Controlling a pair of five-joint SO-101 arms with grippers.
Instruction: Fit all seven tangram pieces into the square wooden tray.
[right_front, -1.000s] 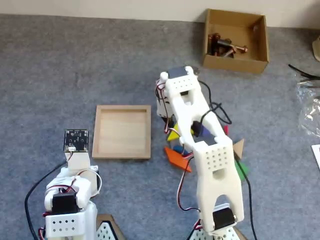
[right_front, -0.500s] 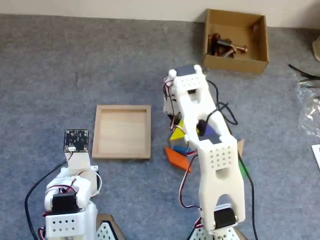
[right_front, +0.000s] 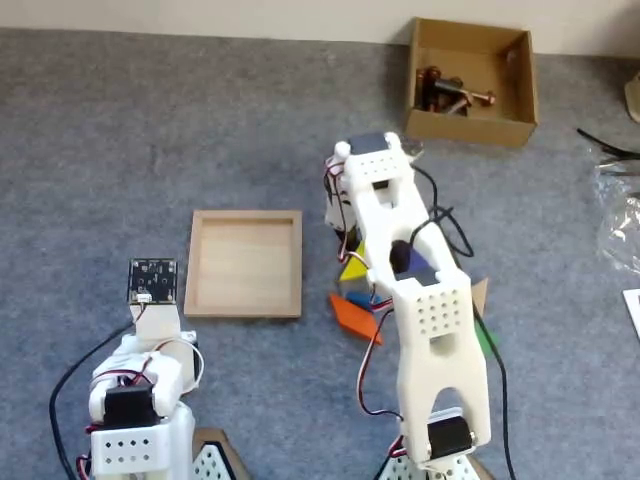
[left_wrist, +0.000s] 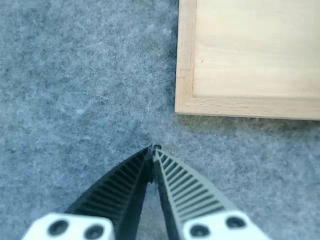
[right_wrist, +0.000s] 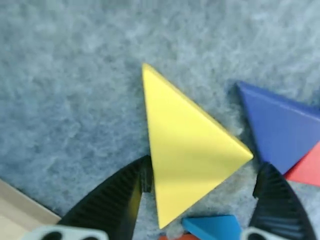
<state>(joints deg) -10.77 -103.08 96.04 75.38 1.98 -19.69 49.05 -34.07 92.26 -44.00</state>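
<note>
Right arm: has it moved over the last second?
Yes. In the high view the right arm has swung slightly away from the tray, toward the box side, uncovering more of the yellow triangle.

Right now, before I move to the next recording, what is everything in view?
wooden tray: one, pale wood, on the carpet, no pieces inside.
yellow triangle: one, yellow, between the fingers of the right gripper.
dark blue piece, red piece, light blue piece: one each, beside the yellow triangle.
orange piece, green piece, tan piece: one each, same cluster.
cardboard box: one, brown, far side; copper-coloured parts inside.
cables, plastic bag: black, clear, right edge.
left gripper: one, black, shut, near the tray.
right gripper: one, black, open.
</note>
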